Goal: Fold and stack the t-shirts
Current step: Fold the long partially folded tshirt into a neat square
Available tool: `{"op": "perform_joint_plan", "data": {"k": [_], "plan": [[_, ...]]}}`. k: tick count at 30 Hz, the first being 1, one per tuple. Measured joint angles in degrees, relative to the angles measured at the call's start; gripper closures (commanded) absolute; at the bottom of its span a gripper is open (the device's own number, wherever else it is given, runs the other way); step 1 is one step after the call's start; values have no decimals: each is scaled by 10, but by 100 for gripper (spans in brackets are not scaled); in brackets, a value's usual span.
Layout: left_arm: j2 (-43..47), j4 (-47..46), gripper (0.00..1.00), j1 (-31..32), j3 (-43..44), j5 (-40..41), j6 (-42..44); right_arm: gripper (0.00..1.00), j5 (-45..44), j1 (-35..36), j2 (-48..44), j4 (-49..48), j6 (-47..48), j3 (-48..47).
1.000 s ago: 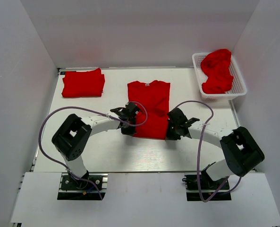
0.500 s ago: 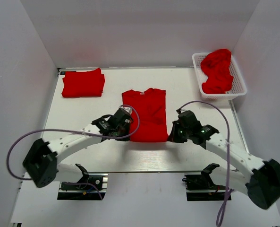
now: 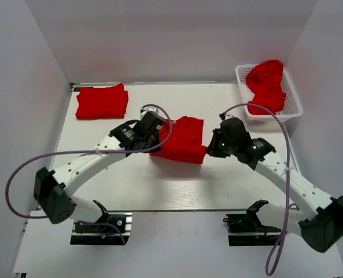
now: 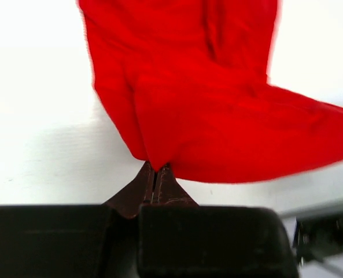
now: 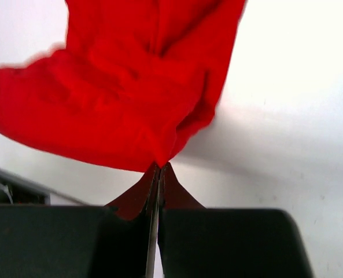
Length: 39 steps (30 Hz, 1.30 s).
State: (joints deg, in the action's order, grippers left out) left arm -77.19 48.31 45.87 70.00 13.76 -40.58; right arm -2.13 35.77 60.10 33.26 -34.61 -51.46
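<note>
While heaped with crumpled red t-shirts (image 3: 265,87), white basket (image 3: 291,95) at far right.

The arms (image 3: 84,168) are white with black joints (image 3: 50,194), lilac cables (image 3: 253,105), dark left claw (image 4: 155,174) and right claw (image 5: 158,174).

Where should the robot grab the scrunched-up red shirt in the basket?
Probably the high bunched hump of the crumpled t-shirt, coming straight down from above. It heaps over the rim of the white basket, so folds stick up to pinch, while the walls block the sides. The left gripper and right gripper are shut on the half-folded t-shirt.
</note>
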Motion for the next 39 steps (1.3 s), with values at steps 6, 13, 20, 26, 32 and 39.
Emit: {"op": "perform_joint_plan", "data": {"k": [6,13,20,26,32,39], "plan": [[-116,61,100,-14,109,81,-41,100,-57,-13,121,-8,8,-119],[-193,66,100,-74,168,96,-46,100,-76,-39,227,-17,35,-206],[-255,27,100,-120,216,78,-11,100,-62,-69,311,-27,52,-245],[-304,-16,100,-146,236,56,27,100,-47,-93,376,-43,65,-292],[-341,-67,100,-167,240,32,56,100,-30,-110,445,-61,71,-322],[-390,-108,100,-179,257,7,76,100,-19,-128,509,-81,81,-342]]}}
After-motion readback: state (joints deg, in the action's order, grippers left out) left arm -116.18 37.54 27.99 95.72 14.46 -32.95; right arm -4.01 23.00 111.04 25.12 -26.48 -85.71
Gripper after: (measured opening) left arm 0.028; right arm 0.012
